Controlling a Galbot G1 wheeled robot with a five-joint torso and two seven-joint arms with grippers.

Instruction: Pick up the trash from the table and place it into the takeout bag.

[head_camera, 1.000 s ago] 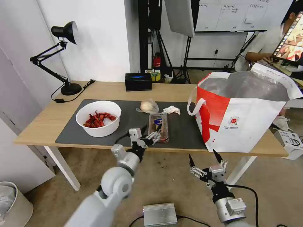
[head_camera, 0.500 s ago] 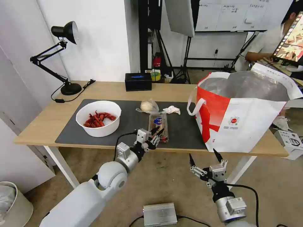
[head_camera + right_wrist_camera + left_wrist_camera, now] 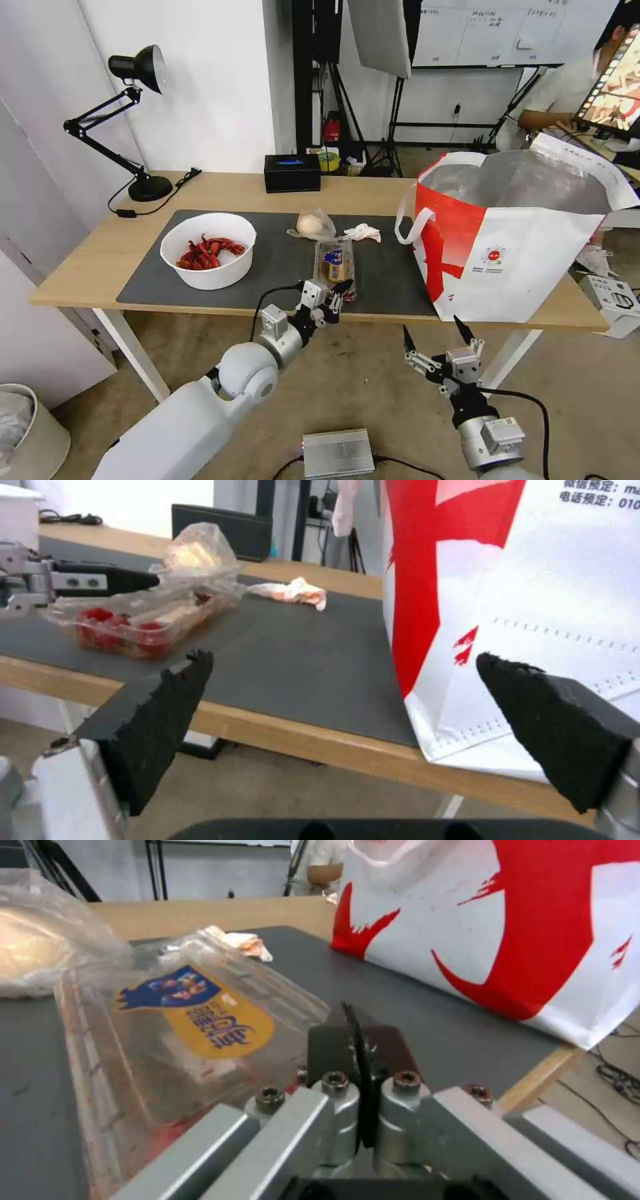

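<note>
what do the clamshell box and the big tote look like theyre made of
Clamshell box: thin clear glossy plastic; the mat shows through it. Takeout bag: probably matte white-and-red woven or coated fabric, lined in crinkled silver foil visible at its open mouth.

From my remote station, the table [image 3: 100,253] carries a mat [image 3: 273,267] with the bowl [image 3: 209,250] on its left part, the clamshell box [image 3: 335,263] near its middle front, and the bagged lump [image 3: 312,225] and tissue [image 3: 363,233] just behind that box. The takeout bag [image 3: 513,260] stands upright at the mat's right end, with a desk lamp [image 3: 137,127] at the table's far left corner and a box [image 3: 291,173] at the back edge. My left gripper [image 3: 331,301] sits at the clamshell box's near end, my right gripper [image 3: 437,340] below the table's front edge, before the takeout bag.
</note>
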